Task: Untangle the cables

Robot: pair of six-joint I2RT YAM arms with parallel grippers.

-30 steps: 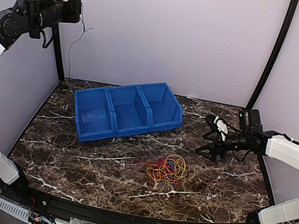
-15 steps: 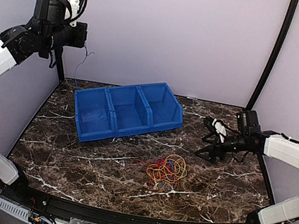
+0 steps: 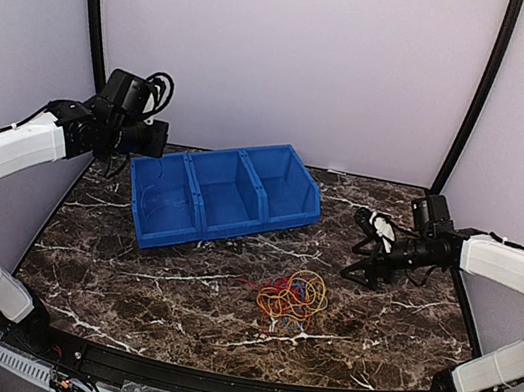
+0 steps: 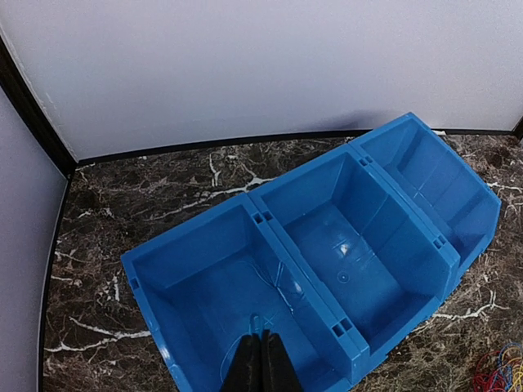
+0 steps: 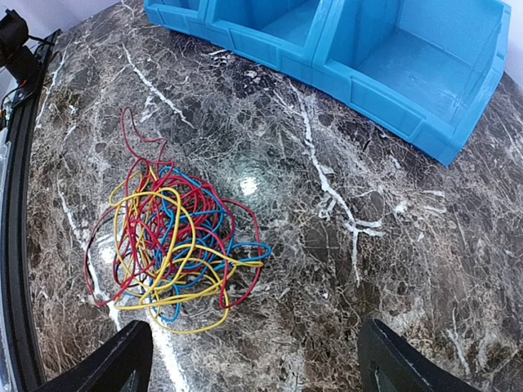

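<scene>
The cables [image 3: 292, 296] lie in a tangled bundle of yellow, red and blue wires on the marble table, right of centre. In the right wrist view the bundle [image 5: 176, 241] is just ahead and left of my right gripper [image 5: 255, 335], which is open and empty, low over the table [image 3: 367, 247]. My left gripper [image 3: 153, 139] is over the left compartment of the blue bin [image 3: 157, 228]. Its jaws [image 4: 260, 339] are shut on a thin blue cable [image 4: 255, 322] that trails down onto the compartment floor.
The blue three-compartment bin [image 4: 270, 233] stands at the back left of the table; its right end shows in the right wrist view [image 5: 351, 82]. The enclosure walls and black corner posts [image 3: 474, 101] surround the table.
My left arm has come down from high at the back left to the bin's left compartment, carrying the thin cable with it. The right arm and the bundle have barely moved.
</scene>
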